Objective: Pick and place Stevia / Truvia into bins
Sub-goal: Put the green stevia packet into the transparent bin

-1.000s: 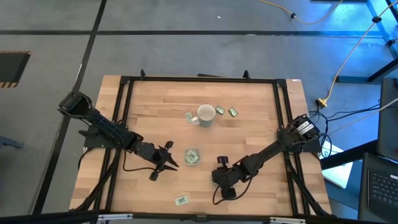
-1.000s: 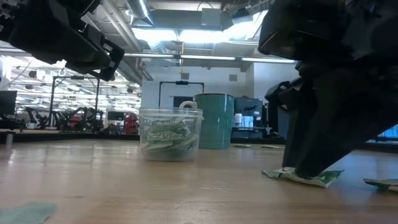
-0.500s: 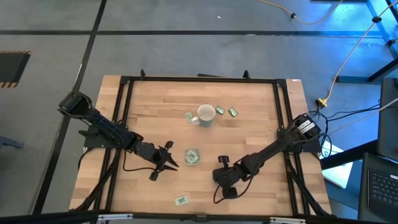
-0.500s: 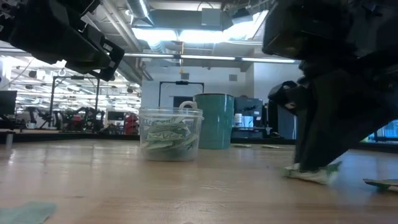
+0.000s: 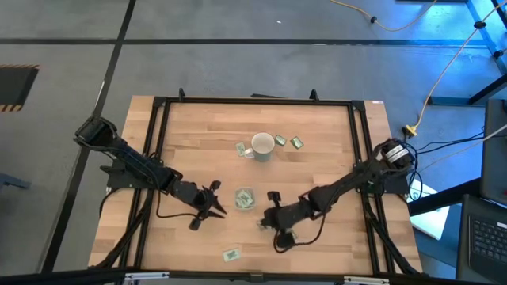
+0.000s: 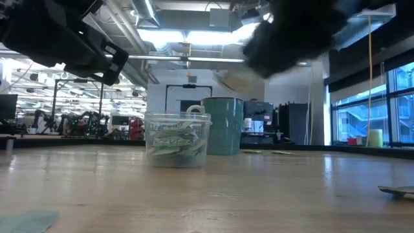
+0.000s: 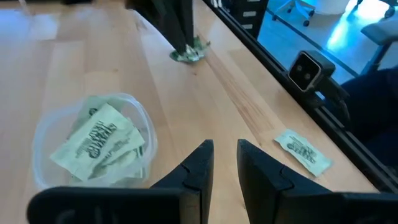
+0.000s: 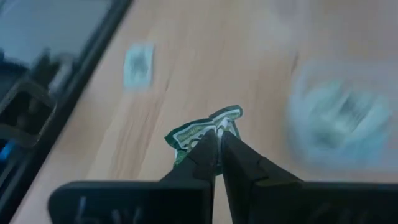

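1. The wooden bench (image 5: pixel 182 134) carries everything, with two dark arms reaching in from its left and right sides.
2. One teal mug (image 5: pixel 262 146) stands toward the far middle.
3. One clear cup (image 5: pixel 245 198) sits at the bench's centre, nearer than the mug, already holding several green-and-white sachets.
4. Six sachets show outside the cup: one just left of the mug (image 5: pixel 241 148), two just right of it (image 5: pixel 280 141) (image 5: pixel 297 142), one at the near edge (image 5: pixel 231 255), one partly hidden under the right gripper, and one held sachet (image 8: pixel 202 134).
5. The right gripper (image 5: pixel 264 222) is lifted off the bench, just near and right of the cup; its jaws are pinched tight on the crumpled held sachet, which sticks out past the tips.
6. The left gripper (image 5: pixel 214 207) hovers just left of the cup, its jaws a narrow gap apart with nothing between them.
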